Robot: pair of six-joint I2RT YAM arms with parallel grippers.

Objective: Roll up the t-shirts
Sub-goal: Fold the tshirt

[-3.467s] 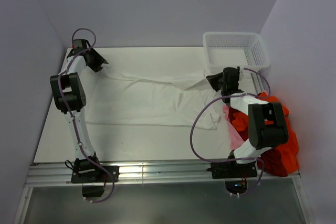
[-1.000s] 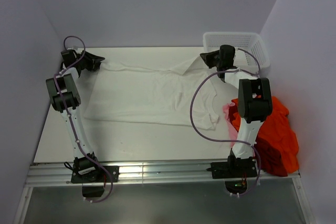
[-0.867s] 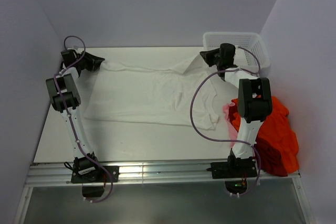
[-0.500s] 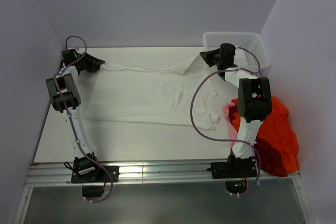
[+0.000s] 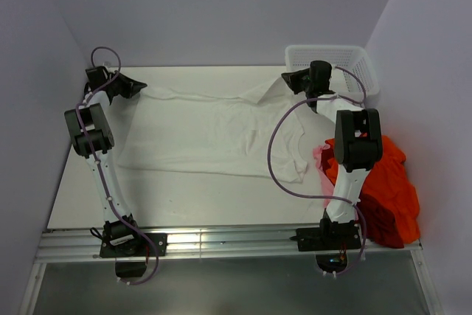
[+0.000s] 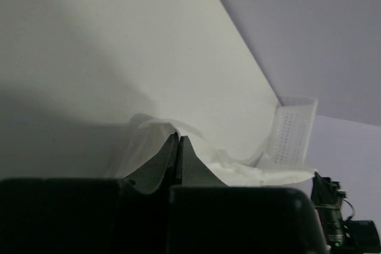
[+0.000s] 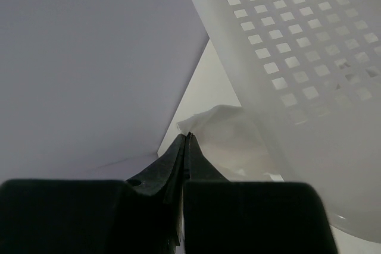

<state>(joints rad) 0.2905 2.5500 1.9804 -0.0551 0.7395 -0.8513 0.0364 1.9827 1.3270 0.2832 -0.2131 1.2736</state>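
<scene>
A white t-shirt (image 5: 214, 134) lies spread across the table, its far edge stretched between my two grippers. My left gripper (image 5: 141, 87) sits at the back left, shut on the shirt's left corner. In the left wrist view the cloth (image 6: 146, 132) tents up around the closed tips (image 6: 179, 137). Beside the basket at the back right, my right gripper (image 5: 286, 81) is shut on the other corner. That corner (image 7: 226, 126) pokes out past its tips (image 7: 189, 134). The orange-red t-shirts (image 5: 387, 182) lie heaped at the table's right edge, beside the right arm.
A white mesh basket (image 5: 354, 60) stands at the back right corner, close against my right gripper; its wall (image 7: 297, 57) fills the right side of the right wrist view. The purple walls stand close at the back and on both sides. A pinkish cloth (image 5: 322, 164) lies between the white shirt and the heap.
My left gripper's jaws have closed on the shirt corner and it has shifted slightly left. Since the earliest frame the right gripper carried its end of the shirt's far edge toward the back. The right gripper stayed shut.
</scene>
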